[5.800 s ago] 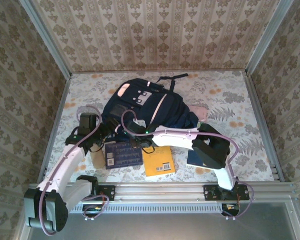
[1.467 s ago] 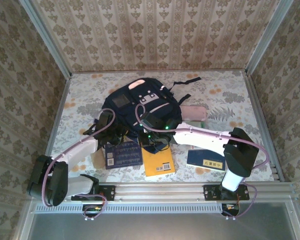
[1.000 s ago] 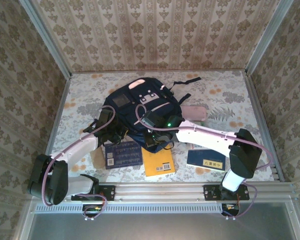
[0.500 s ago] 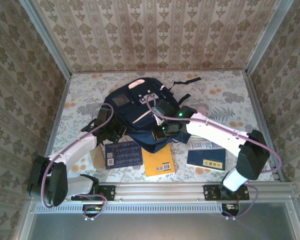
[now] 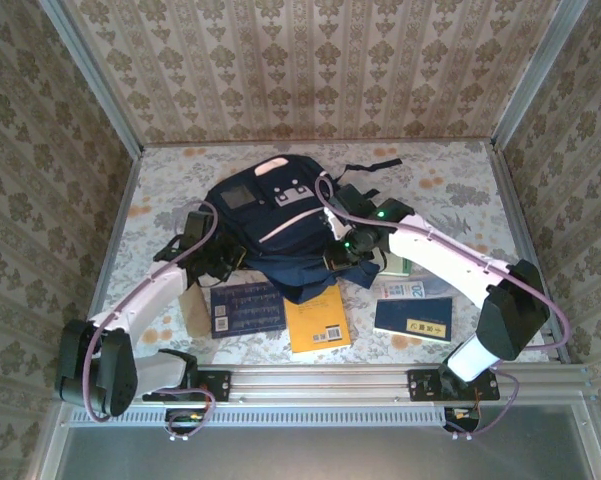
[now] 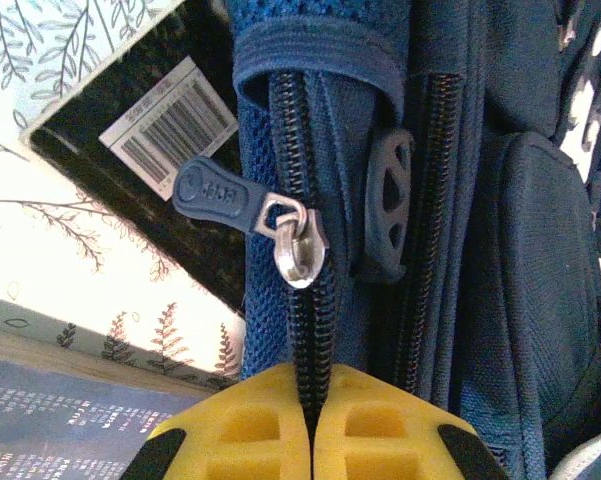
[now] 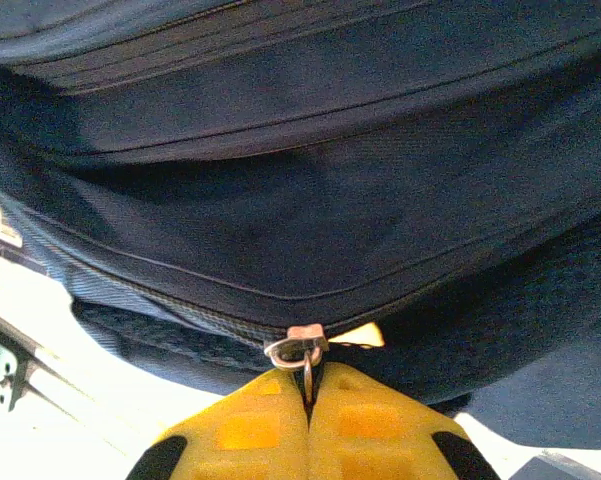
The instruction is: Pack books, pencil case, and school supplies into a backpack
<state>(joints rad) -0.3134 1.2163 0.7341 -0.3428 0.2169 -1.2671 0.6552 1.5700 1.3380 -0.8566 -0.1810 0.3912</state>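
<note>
Closest to the near edge of the tabletop [image 5: 460,180] there's a row of books lying flat: the dark blue book [image 5: 247,308] with rows of text on the left, the orange-yellow book [image 5: 317,322] next to it, and the navy book [image 5: 413,318] with the yellow label off to the right. The little white-and-blue pack [image 5: 408,289] printed "20" sits just behind the navy one.

A bit further in, both arms reach onto the near side of the backpack [image 5: 280,215], which lies around the middle of the tabletop. The left gripper [image 6: 310,440] has its yellow pads pressed together on the backpack's zip track, with a silver slider [image 6: 298,248] and its blue tab [image 6: 218,195] just past the pads. The black book [image 6: 120,100], with a barcode sticker, pokes out from under the backpack on that side.

The right gripper [image 7: 307,420] is pinched tight on a metal zip pull [image 7: 300,350] on the bag's dark edge. From above it's at the backpack's right side [image 5: 342,252], with the green-and-white pad [image 5: 398,263] just beside the arm. Can't really make out the pink pencil case from here.
</note>
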